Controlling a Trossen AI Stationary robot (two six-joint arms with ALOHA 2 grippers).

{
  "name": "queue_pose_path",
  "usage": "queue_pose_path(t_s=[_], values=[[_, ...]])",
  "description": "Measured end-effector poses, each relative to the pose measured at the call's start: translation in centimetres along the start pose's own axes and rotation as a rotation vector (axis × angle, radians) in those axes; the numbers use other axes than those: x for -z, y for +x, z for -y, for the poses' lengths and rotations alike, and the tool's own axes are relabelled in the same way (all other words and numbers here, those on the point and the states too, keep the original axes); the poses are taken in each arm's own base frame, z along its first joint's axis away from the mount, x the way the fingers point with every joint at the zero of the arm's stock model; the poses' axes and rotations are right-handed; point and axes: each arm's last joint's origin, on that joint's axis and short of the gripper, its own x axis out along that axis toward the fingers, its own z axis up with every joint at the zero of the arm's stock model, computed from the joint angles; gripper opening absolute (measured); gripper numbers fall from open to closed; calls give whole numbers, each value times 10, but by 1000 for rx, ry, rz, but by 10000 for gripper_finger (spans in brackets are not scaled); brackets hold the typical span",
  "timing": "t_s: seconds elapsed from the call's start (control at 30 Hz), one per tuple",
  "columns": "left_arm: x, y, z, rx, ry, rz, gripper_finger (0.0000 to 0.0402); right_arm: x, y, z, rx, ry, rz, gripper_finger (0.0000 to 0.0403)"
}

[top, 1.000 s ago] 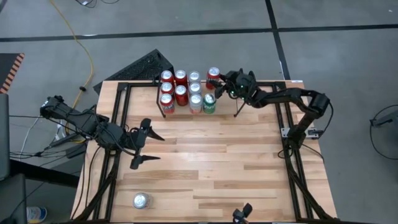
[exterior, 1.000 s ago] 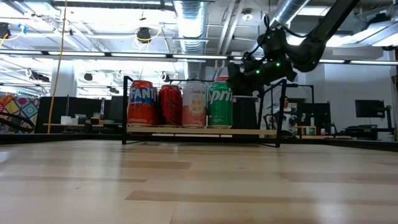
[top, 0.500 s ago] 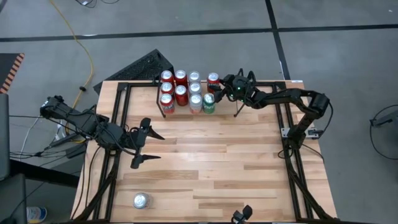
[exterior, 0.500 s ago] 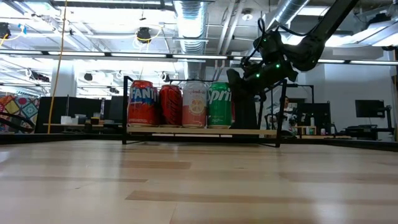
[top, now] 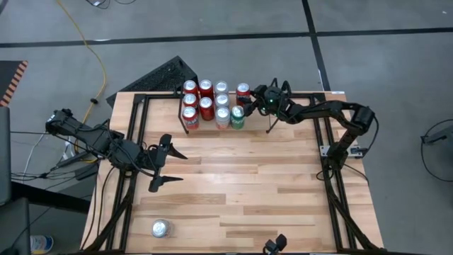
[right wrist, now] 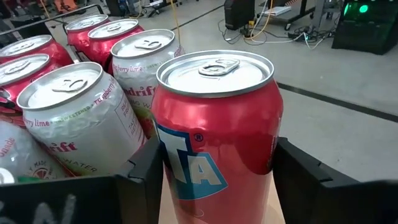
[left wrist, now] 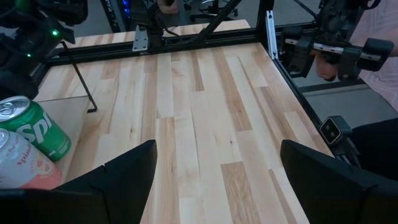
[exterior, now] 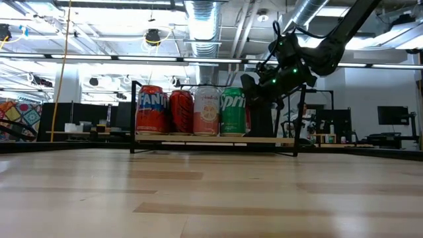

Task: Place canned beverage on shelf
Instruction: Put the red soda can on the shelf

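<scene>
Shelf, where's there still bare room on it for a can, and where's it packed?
The shelf is packed on its left with cans. Its right end, beside the green can and in front of the red can between the right gripper's fingers, is bare. Open table fronts it.

Cans [top: 212, 103] crowding shelf [top: 271, 122]; right end free

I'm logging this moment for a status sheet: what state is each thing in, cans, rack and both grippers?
Red can with silver top: upright on the rack, between the right gripper's fingers.
Right gripper: at the rack's far right corner, fingers around the red can.
Low black wire rack: standing, partly filled with upright cans.
Green Sprite can: upright, front row.
Lone silver-topped can: upright on the table, near edge.
Left gripper: open, empty.
</scene>
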Motion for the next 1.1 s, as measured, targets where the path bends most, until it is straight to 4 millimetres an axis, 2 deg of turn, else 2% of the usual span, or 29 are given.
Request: queue_pose_path(t_s=[0.27, 0.6, 1.1], values=[[0, 0, 0, 1, 0, 0, 326, 5, 1, -5, -10, -30, -22, 256], [0, 0, 0, 0, 0, 0, 326, 6, 0, -5, 90, -52, -7, 260], [0, 0, 0, 0, 0, 0, 326, 7, 0, -8, 46, -51, -19, 263]])
